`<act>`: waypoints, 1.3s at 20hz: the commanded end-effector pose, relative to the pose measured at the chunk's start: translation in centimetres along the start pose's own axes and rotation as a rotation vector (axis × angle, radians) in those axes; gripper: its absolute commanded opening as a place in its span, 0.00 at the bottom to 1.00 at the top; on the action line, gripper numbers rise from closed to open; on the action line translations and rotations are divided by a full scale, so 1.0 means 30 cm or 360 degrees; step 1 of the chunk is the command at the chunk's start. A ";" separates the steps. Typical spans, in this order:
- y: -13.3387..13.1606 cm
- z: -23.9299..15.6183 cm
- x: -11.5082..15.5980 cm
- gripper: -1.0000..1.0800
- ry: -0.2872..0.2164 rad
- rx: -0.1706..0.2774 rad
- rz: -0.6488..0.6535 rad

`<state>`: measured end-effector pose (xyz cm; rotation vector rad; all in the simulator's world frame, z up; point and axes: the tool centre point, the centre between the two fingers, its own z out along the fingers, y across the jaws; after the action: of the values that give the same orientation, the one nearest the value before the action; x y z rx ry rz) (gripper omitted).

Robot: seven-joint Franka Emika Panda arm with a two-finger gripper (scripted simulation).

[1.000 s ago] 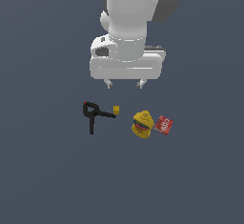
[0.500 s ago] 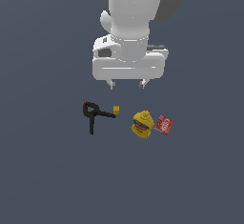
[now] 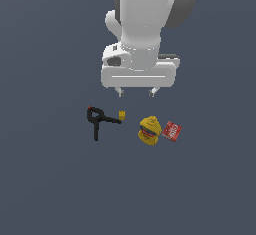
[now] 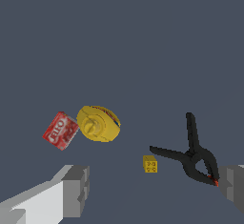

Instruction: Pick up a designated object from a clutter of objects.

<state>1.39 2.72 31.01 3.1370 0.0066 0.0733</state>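
The designated object, a small flat red box with white lettering (image 3: 171, 131) (image 4: 60, 131), lies on the grey floor at the exterior view's right end of the clutter of objects. Right beside it stands the yellow mustard bottle (image 3: 149, 130) (image 4: 98, 123). My gripper (image 3: 135, 93) (image 4: 155, 189) hangs open above and behind the clutter, nearest the tiny yellow cube (image 3: 122, 114) (image 4: 150, 164), with nothing between its fingers. It is well apart from the red box.
A black clamp with a red tip (image 3: 97, 121) (image 4: 193, 155) lies at the exterior view's left end of the row, just past the cube. Plain grey floor surrounds the items on all sides.
The arm and gripper have shifted slightly toward the exterior view's right. The objects have not moved.
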 end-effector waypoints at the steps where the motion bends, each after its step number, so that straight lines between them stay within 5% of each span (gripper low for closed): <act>1: -0.021 0.026 0.006 0.96 -0.0003 -0.0001 0.0030; 26: -0.417 0.514 -0.002 0.96 -0.0042 -0.0016 0.0595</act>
<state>3.97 13.97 19.71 3.1034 -0.5600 0.1294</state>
